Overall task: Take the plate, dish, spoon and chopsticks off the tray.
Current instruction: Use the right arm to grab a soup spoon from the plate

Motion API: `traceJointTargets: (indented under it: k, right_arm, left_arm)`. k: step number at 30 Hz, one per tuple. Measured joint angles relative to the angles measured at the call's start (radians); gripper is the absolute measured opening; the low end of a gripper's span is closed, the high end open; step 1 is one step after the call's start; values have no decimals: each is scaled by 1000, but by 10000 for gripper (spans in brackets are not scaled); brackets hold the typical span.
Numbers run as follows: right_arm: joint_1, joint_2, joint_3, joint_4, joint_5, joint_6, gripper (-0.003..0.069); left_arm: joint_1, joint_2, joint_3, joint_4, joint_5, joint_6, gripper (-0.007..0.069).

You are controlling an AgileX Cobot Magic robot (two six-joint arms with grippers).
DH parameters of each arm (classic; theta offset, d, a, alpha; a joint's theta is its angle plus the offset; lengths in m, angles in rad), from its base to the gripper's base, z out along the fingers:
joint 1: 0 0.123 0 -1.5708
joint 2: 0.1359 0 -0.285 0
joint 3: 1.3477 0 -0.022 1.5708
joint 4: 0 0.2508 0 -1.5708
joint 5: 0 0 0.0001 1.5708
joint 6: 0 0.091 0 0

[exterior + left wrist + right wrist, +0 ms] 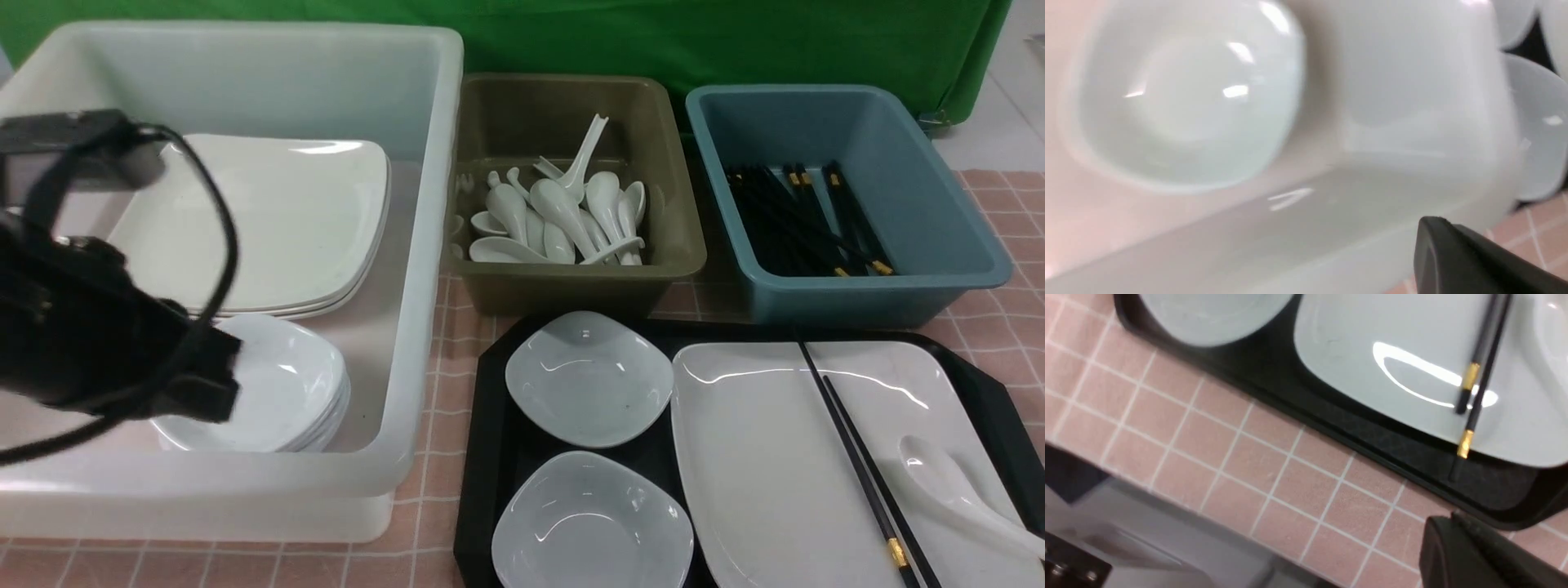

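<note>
The black tray (487, 384) holds two small white dishes (588, 380) (592, 523) and the large white plate (775, 457). The black chopsticks (857, 465) and the white spoon (947, 482) lie on the plate. My left gripper (216, 371) hangs above the white tub (408, 343), over a stack of small dishes (286, 384). In the left wrist view its fingers (1433, 232) look pressed together and empty. My right gripper (1439, 524) looks shut and empty. It hovers over the tablecloth just off the tray's rim (1372, 437), near the chopsticks' gold-banded ends (1472, 375).
The tub also holds stacked large white plates (277, 220). An olive bin (678, 245) with several spoons and a blue bin (939, 237) with several chopsticks stand behind the tray. A pink checked cloth (433, 457) covers the table.
</note>
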Motion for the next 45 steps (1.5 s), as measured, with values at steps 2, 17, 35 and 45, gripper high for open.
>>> traceJointTargets:
  k: [2,17,35,45]
  right_arm:
    - [-19,70,-14,-2,-1,-57,30]
    - [-509,469,-19,14,-146,-476,375]
    - [-509,805,-24,-160,-342,-470,522]
    - [-509,796,-39,-161,-327,-445,207]
  left_arm:
    - [-141,24,0,-9,-39,-17,-12]
    - [-764,276,-133,-34,-254,-76,-13]
    - [-768,318,-177,27,-260,-62,-3]
    - [-768,318,-177,44,-320,-62,-3]
